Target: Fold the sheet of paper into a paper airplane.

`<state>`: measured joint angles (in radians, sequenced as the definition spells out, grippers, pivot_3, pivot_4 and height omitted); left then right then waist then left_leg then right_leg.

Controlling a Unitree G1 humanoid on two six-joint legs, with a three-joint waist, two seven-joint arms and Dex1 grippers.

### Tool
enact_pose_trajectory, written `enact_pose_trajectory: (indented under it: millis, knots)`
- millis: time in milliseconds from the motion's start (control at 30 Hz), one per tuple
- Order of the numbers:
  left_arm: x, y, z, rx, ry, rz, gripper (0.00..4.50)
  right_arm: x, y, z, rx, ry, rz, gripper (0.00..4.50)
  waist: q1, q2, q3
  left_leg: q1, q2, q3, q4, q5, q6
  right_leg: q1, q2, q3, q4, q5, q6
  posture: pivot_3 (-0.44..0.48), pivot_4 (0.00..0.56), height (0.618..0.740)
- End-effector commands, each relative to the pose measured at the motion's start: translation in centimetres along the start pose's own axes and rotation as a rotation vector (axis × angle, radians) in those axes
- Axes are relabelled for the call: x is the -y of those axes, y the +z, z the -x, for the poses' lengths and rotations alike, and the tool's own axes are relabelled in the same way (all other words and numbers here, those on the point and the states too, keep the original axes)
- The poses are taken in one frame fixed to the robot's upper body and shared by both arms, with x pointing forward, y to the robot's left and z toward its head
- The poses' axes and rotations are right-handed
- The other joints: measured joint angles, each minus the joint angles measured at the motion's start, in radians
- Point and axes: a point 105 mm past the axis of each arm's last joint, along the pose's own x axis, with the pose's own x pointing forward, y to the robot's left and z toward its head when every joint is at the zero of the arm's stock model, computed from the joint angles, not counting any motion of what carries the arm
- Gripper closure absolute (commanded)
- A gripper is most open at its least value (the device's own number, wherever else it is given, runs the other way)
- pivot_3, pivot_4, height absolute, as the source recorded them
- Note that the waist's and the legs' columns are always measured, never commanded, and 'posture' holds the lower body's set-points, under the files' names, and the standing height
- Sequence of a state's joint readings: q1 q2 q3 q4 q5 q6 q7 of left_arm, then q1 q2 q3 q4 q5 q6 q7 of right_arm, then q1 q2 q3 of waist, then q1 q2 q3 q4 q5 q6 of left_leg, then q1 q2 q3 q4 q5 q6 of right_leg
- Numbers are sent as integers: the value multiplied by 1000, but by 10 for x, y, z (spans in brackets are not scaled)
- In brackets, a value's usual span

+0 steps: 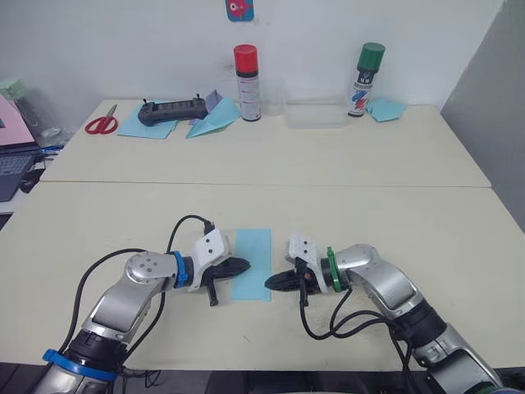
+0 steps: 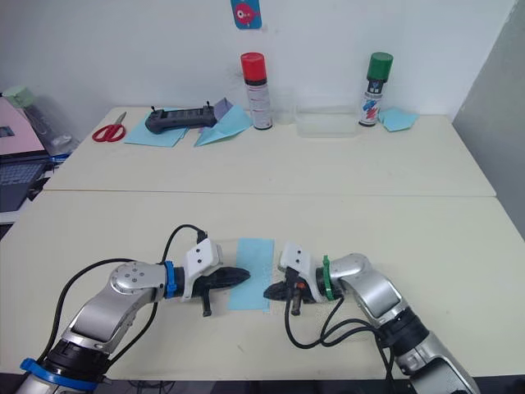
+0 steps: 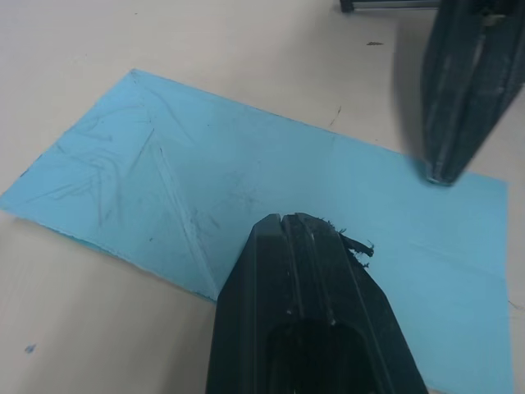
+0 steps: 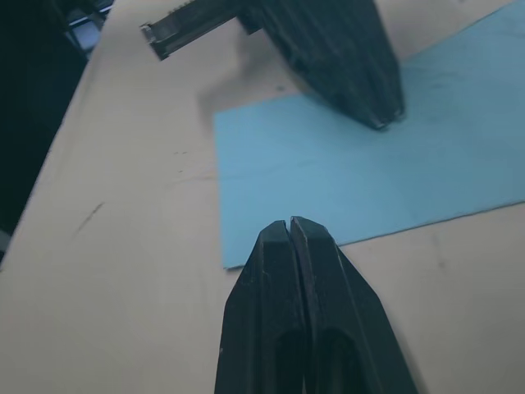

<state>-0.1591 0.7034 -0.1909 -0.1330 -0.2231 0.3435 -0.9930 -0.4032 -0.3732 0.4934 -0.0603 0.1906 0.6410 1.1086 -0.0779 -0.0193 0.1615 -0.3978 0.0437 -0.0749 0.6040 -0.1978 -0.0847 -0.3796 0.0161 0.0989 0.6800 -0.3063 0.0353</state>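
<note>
Blue sheet of paper (image 1: 252, 263) flat; closed left hand (image 1: 244, 265), right hand (image 1: 271, 283) at long edges.

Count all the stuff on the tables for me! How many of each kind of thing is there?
Spray cans: 2 (red cap, green cap)
Blue paper pieces: 4 (sheet of paper, flat sheet, paper dart, folded piece)
Scissors: 1
Black controller: 1
Clear box: 1
Total: 9
</note>
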Motion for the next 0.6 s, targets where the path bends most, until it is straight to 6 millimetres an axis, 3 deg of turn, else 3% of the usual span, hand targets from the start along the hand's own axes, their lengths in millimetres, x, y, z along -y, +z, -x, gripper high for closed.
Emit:
enact_pose_trajectory:
  millis: [33,200,333,467,600]
  knots:
    - [14,-24,-5,-91,-40,67,4500,-24,-35,-6,-121,130,-117,4479,0,0,0,0,0,0,0,0,0,0,0,0,0,0,0,0,150,740]
    - [17,-24,-6,-87,-40,77,4500,-36,-34,23,-120,210,-94,4479,9,-1,-1,-1,0,0,0,-4,0,0,0,-1,-1,-1,4,0,150,740]
    - [12,-21,-12,-69,-20,72,4500,-7,10,46,101,38,-31,4479,19,-1,0,-1,0,0,0,-6,1,0,0,-1,-1,-3,6,0,150,740]
    - [0,-18,-18,-48,21,60,4500,12,37,41,174,-89,44,4479,23,1,2,-1,-1,0,2,-6,1,0,0,-1,0,-2,7,0,150,740]
    - [-2,-14,-22,-32,18,51,4500,34,33,22,138,-221,45,4479,31,1,2,0,-2,-1,5,-6,1,-2,-1,0,-1,-4,3,0,150,740]
